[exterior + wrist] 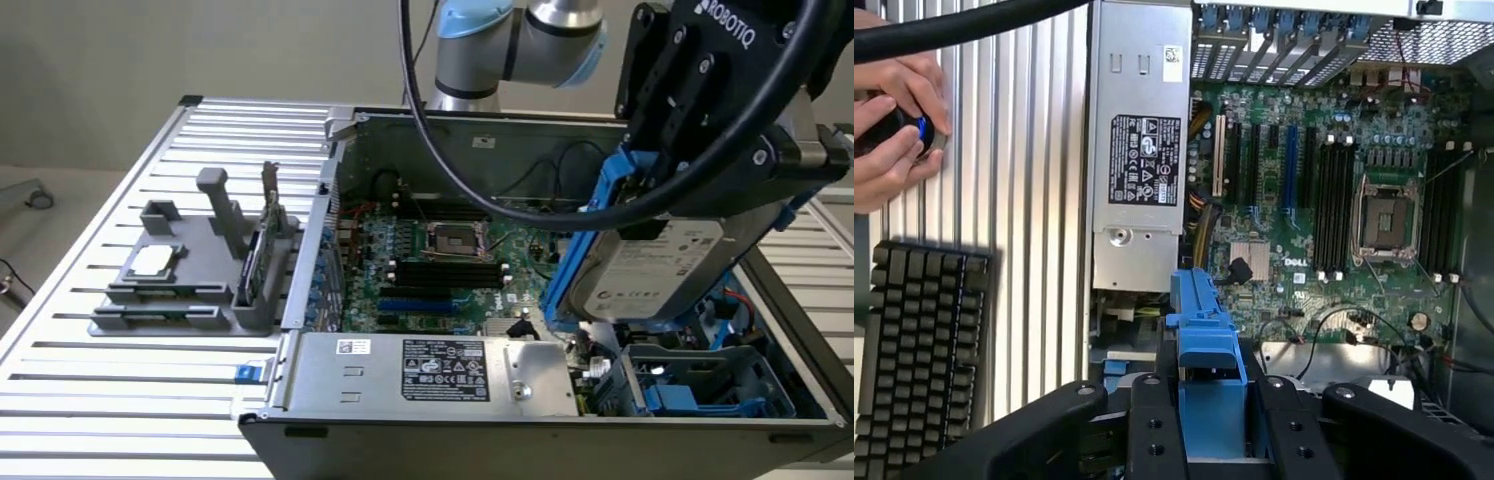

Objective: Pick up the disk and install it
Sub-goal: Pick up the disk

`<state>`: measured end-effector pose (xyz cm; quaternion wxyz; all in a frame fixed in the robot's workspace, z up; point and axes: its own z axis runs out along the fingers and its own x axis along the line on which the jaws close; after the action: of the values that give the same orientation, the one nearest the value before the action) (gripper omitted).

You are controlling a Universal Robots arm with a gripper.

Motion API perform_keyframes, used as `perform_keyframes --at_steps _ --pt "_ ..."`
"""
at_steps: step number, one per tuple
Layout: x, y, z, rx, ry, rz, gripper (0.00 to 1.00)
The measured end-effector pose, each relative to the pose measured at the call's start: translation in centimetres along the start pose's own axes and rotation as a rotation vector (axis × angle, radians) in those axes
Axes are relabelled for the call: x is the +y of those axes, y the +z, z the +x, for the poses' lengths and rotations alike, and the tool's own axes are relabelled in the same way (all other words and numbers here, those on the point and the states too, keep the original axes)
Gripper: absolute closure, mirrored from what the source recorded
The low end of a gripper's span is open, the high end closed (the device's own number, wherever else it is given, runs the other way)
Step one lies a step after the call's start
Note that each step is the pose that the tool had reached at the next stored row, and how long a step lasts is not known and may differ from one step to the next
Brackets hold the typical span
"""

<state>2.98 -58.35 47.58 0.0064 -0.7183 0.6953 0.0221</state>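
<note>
Disk (pixel 654 275) hangs clamped in the downward-angled pincer (pixel 674 190) over the computer case (pixel 534 440), its long axis steeply tilted, near upright.

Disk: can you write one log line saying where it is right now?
fingers: shut on disk | disk: tilted, held above open computer case | blue drive cage: empty | installed: not yet

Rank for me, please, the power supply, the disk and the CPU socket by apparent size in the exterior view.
1. power supply and disk: look alike; the disk is raised and partly covered, so I won't rank them.
2. CPU socket: clearly smallest.
</note>
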Motion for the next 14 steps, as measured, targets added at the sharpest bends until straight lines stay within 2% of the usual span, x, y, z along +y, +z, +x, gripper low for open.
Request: perform_keyframes --at_steps 8,14 --pt "-1.15 -0.11 2.0 0.0000 0.000 0.0000 0.67" --pt "-3.73 -0.19 2.6 -0.0006 0.000 0.0000 0.67"
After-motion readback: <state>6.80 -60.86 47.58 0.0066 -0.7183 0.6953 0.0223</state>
